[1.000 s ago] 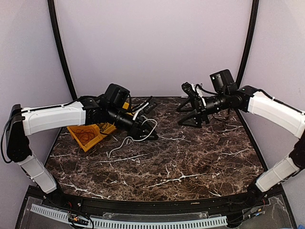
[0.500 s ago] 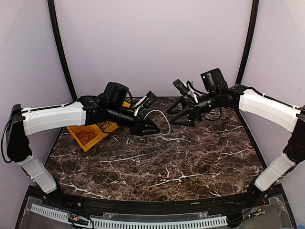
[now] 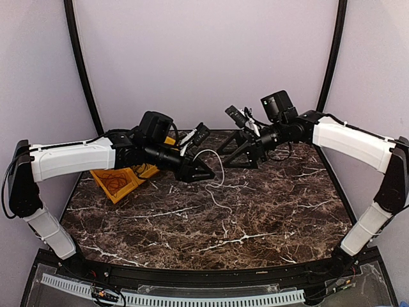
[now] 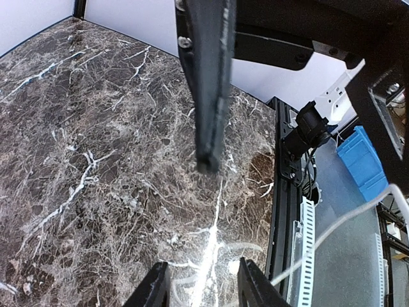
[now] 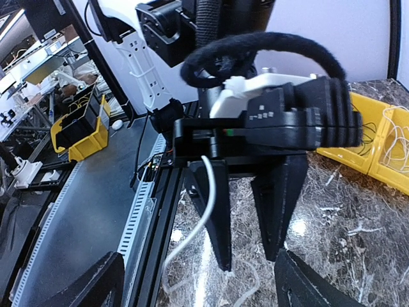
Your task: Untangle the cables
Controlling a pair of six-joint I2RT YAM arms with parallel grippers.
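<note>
Right pincer (image 3: 222, 158) first: we see it gaping, its own fingertips (image 5: 96, 288) parked at the far bottom corners of its wrist view. Over the last second it has spread wider and swung in across the bench (image 3: 275, 217) until it sits just beside the left pincer (image 3: 208, 174), nose to nose. That left pincer has hardly budged. Its jaws stand part-way apart with bench showing between them, and the white cable (image 5: 210, 192) runs down the front of one finger rather than through the gap, so we cannot tell whether it is actually pinched anywhere. The cable itself has moved: a second ago it hung and lay to the pincer's left, and now it arcs up off the pincer toward the right arm, drops to the bench and trails toward the middle. We judge that a second hold on the white cable is being set up, so the two arms can draw it out. Farther left, the red-orange cable (image 3: 115, 182) lies coiled in the yellow bin (image 3: 96, 174), well apart from the white one. Of writing we find only tiny white marks on the left pincer's body in the right wrist view, too small to read, and no brand.
</note>
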